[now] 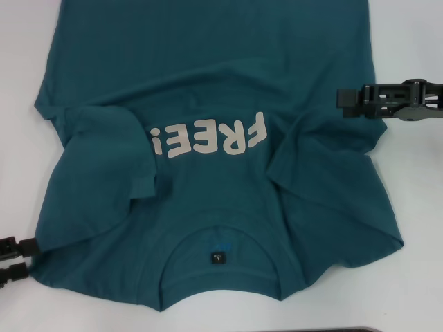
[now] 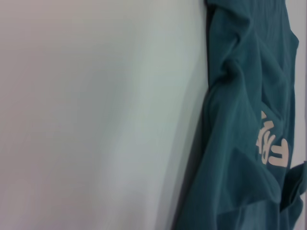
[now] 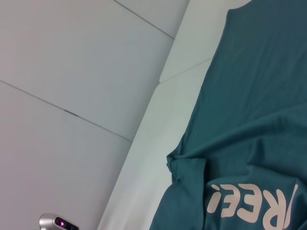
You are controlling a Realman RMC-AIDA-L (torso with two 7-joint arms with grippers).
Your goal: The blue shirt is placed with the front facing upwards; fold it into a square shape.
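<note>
The blue shirt [image 1: 208,76] lies front up on the white table [image 1: 415,207], its round collar [image 1: 218,277] and small dark label [image 1: 217,257] nearest me. The off-white letters "FREE!" [image 1: 208,138] read upside down. Both sleeves are folded inward over the chest, one at left [image 1: 104,145] and one at right [image 1: 318,145], and both are wrinkled. My left gripper [image 1: 15,257] sits open at the shirt's near left corner, holding nothing. My right gripper [image 1: 342,101] hovers over the shirt's right edge. The wrist views show the shirt [image 2: 240,143] [image 3: 249,110] beside bare table.
White tabletop surrounds the shirt on the left [image 1: 17,138] and right. A dark strip [image 1: 360,330] shows at the near table edge. A small silvery device [image 3: 57,223] with a pink light lies past the table in the right wrist view.
</note>
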